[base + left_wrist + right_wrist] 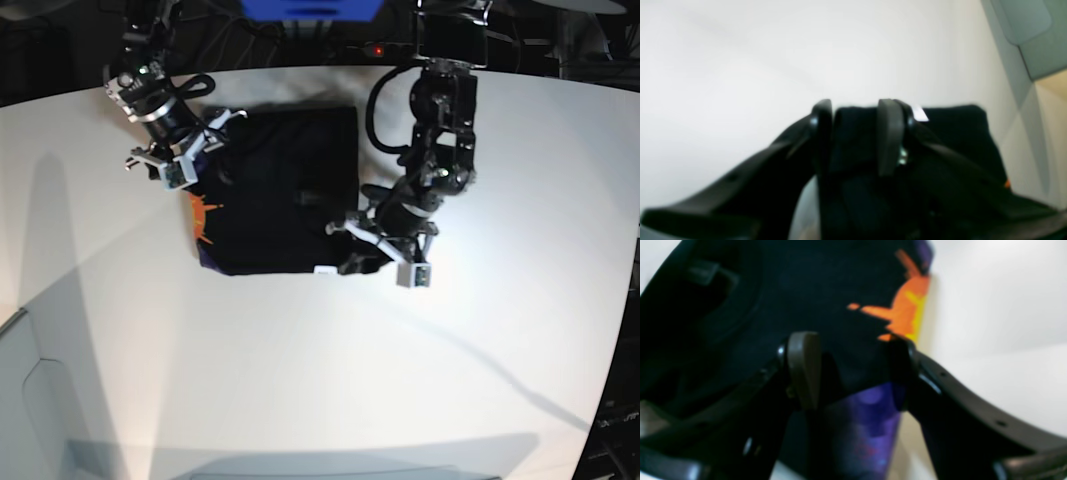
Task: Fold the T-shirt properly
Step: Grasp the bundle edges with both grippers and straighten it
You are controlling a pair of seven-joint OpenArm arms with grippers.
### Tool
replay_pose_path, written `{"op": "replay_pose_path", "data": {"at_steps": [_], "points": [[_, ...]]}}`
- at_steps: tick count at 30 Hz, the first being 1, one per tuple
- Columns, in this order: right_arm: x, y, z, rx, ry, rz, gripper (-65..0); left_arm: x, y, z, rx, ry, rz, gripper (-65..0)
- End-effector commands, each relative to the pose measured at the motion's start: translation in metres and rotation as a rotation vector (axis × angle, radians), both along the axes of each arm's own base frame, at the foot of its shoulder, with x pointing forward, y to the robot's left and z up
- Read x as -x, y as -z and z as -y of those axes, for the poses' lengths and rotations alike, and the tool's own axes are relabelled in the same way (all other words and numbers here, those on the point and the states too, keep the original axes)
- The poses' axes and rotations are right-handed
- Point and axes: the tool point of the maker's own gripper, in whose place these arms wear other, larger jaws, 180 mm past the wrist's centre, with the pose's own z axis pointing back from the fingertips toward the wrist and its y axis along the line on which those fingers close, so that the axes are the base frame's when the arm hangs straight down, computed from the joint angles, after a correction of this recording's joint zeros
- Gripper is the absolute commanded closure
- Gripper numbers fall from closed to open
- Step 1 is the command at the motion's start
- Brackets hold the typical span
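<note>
Your T-shirt (275,195) lies on the white table (420,370) as a dark, roughly squared bundle, between your two arms and reached by both. Your left gripper (857,140) sits at the bundle's near corner on the base view's right side; from its wrist camera you see black cloth filling the gap between the two fingers (888,133), with a folded edge of the shirt running level just beyond the fingertips and a small white tag (919,113) showing right beside the right-hand finger. The jaws stand partly closed around that cloth, but whether they actually pinch it you cannot tell, since the picture is soft and the fabric is as dark as the fingers. A speck of orange print (1007,183) peeks out low and to the right of this gripper. Your right gripper (853,370) is at the opposite side of the bundle, at its far corner on the base view's left. Its jaws stand wide, with cloth beyond them: black fabric above and ahead of the fingertips, purple print (867,426) showing through the gap between the fingers, and the orange sun patch (907,310) just ahead of and above the right-hand finger, at the shirt's edge. The cloth only lies beyond and beneath the fingers, so it does not look held there. In the base view the orange and purple also show along the bundle's edge just below this gripper (175,165), facing the table's open side.
</note>
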Motion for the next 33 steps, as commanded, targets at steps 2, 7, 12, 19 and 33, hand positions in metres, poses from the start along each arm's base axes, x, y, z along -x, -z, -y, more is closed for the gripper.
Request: {"op": "replay_pose_path", "data": {"at_steps": [2,7,12,19,33], "points": [[-0.006,-0.012,-0.003,-0.022,-0.007,0.049,-32.8,-0.008,-0.008,0.008,0.017,0.02,0.025,-18.7],[-0.006,-0.012,-0.001,-0.016,-0.005,0.049,-32.8,-0.007,0.0,0.002,0.009,0.008,0.003,-5.1],[-0.001,0.004,-0.002,-0.03,-0.004,0.005,-32.8,-0.01,0.002,-0.016,0.004,-0.038,-0.002,-1.3],[0.011,0.034,-0.005,-0.059,-0.001,-0.081,-32.8,-0.006,0.009,-0.048,0.002,-0.126,-0.022,-1.3],[0.009,0.043,-0.01,-0.116,0.012,-0.06,-32.8,0.023,0.041,-0.073,-0.055,-0.145,-0.113,-7.6]]}}
